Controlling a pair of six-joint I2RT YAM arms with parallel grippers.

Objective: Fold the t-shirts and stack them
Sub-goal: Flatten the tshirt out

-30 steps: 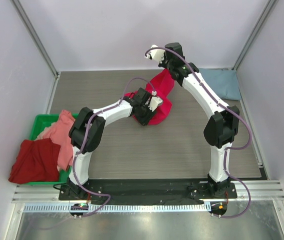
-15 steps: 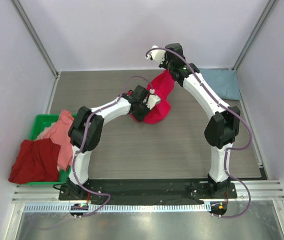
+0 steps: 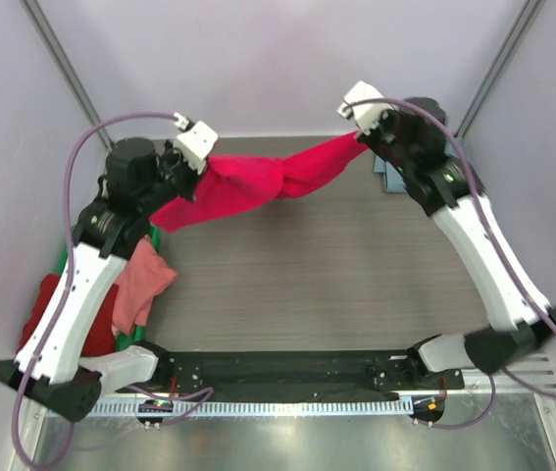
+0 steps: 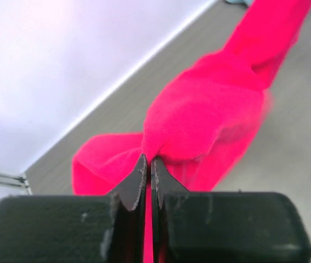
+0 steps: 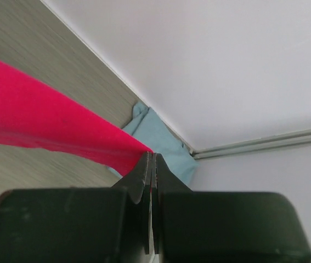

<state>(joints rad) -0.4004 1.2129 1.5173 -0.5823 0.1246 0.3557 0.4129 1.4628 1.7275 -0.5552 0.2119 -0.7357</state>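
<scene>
**Top view:** we saw the bright crimson-pink cloth t-shirt [image 3: 258,182] strung, twisted, above the bench's far edge between the left gripper [image 3: 189,167] and the right gripper [image 3: 366,139].
**Left wrist:** the fingers were clamped on a bunched fold.
**Right wrist:** the fingers pinched a thin edge, above the dusty blue-grey cloth t-shirt [image 5: 158,131] in the far right corner. We judged that further pulling might slip this hold.

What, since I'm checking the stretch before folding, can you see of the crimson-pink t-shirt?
The crimson-pink t-shirt is plain soft cloth, twisted into a rope-like band, thicker and bunched towards the left. It hangs stretched above the table, the left pincer shut on one end, the right pincer shut on the other. No sleeves or collar can be told.
</scene>
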